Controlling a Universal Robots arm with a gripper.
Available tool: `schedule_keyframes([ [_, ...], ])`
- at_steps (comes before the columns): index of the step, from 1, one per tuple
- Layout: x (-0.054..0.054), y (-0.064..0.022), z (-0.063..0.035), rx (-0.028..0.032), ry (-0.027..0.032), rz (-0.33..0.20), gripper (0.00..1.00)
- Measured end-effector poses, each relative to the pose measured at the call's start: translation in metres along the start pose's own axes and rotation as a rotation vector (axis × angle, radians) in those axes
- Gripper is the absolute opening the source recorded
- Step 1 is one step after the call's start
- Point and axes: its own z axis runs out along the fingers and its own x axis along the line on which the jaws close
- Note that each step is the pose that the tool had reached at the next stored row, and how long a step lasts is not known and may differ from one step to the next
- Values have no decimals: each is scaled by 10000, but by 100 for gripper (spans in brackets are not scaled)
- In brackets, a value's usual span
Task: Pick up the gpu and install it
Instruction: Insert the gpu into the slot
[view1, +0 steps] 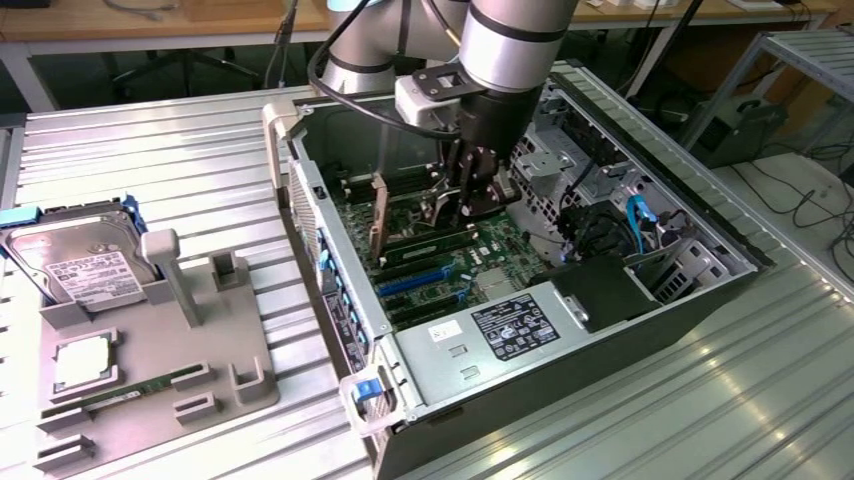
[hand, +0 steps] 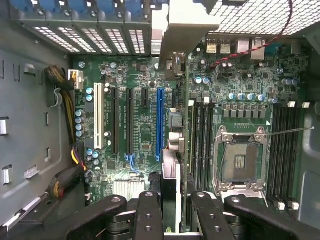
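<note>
The gpu (view1: 379, 215) stands on edge inside the open computer case (view1: 694, 290), over the green motherboard (view1: 501, 250). My gripper (view1: 461, 205) reaches down into the case and is shut on the card's upper edge. In the wrist view the gpu (hand: 170, 165) runs edge-on away from my gripper (hand: 176, 205), held between the two black fingers (hand: 150, 215). Its silver end bracket (hand: 185, 25) stands clear of the case's rear slot openings. The card stands just beside the long blue slot (hand: 160, 120). I cannot tell whether its lower edge sits in a slot.
A grey fixture tray (view1: 240, 330) at the exterior view's left holds a hard drive (view1: 80, 265), a memory stick (view1: 127, 390) and a processor (view1: 83, 360). Inside the case are the power supply (view1: 514, 325), the processor socket (hand: 240, 160), cable bundles (hand: 65, 100) and drive cages (view1: 627, 230).
</note>
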Motion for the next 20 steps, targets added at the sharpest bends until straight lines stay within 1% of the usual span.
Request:
schedule_keyframes([
  [10,0,1,20,2,-4,5,27],
  [13,0,1,27,-11,-4,6,27],
  [20,2,1,78,-13,-1,5,27],
])
